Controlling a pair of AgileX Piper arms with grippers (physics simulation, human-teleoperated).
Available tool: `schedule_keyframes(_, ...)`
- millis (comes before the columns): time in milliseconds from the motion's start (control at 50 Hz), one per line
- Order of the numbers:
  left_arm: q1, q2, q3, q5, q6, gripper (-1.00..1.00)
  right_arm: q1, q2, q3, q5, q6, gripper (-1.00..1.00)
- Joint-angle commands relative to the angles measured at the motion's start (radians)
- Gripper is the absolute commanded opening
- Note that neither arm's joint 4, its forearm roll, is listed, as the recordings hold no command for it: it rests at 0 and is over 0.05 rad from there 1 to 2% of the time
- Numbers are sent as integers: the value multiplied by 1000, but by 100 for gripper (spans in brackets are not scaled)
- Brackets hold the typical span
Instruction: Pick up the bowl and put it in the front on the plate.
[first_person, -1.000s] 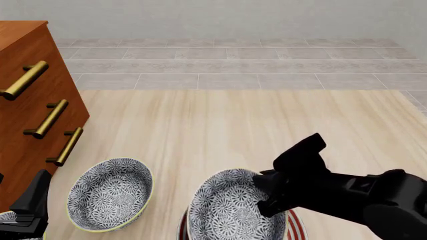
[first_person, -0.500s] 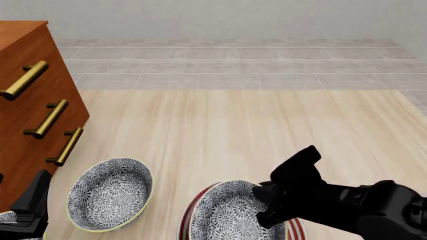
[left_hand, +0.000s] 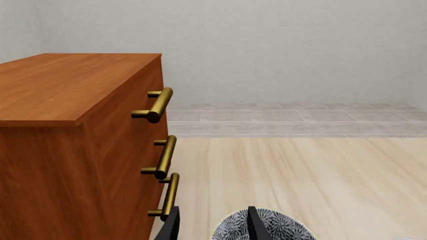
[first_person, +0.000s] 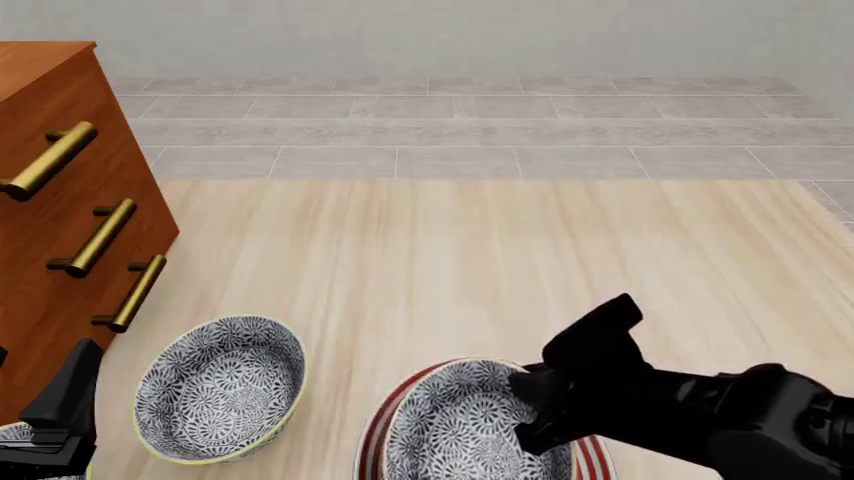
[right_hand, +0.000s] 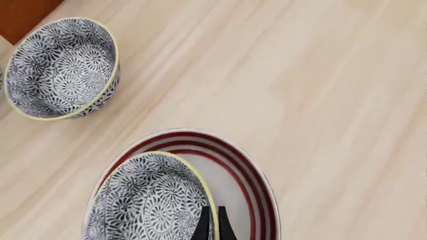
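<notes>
A blue-and-white floral bowl (first_person: 454, 430) with a cream-yellow rim sits in the red-ringed white plate (first_person: 378, 425) at the table's front edge. My right gripper (first_person: 527, 412) is shut on the far right side of the bowl's rim. In the right wrist view the thin fingertips (right_hand: 203, 225) pinch the rim of the bowl (right_hand: 147, 200), off-centre in the plate (right_hand: 257, 185). My left gripper (first_person: 60, 410) hangs at the front left, open and empty, its fingers (left_hand: 256, 227) spread apart.
A second matching bowl (first_person: 220, 385) (right_hand: 63, 67) stands on the wooden table left of the plate, with a bowl rim (left_hand: 283, 227) showing past the left fingers. A wooden dresser (first_person: 54, 230) with brass handles (first_person: 100, 238) lines the left side.
My right gripper came down and slightly toward the front with the bowl, which now sits lower in the plate. Over the last half second almost nothing moved. The left arm stayed still.
</notes>
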Motion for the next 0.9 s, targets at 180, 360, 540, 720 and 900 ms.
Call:
schedule_keyframes(180, 0, 0, 0, 0, 0, 100, -8, 12, -15, -6, -32, 100)
schedule_keyframes(360, 0, 0, 0, 0, 0, 100, -24, -29, -42, 25, -97, 100)
schedule_keyframes(540, 0, 0, 0, 0, 0, 100, -55, -55, -82, 67, -149, 100)
schedule_keyframes(720, 0, 0, 0, 0, 0, 100, -57, -67, -111, 92, -172, 100)
schedule_keyframes(900, 0, 0, 0, 0, 0, 100, -69, -71, -122, 83, -178, 100)
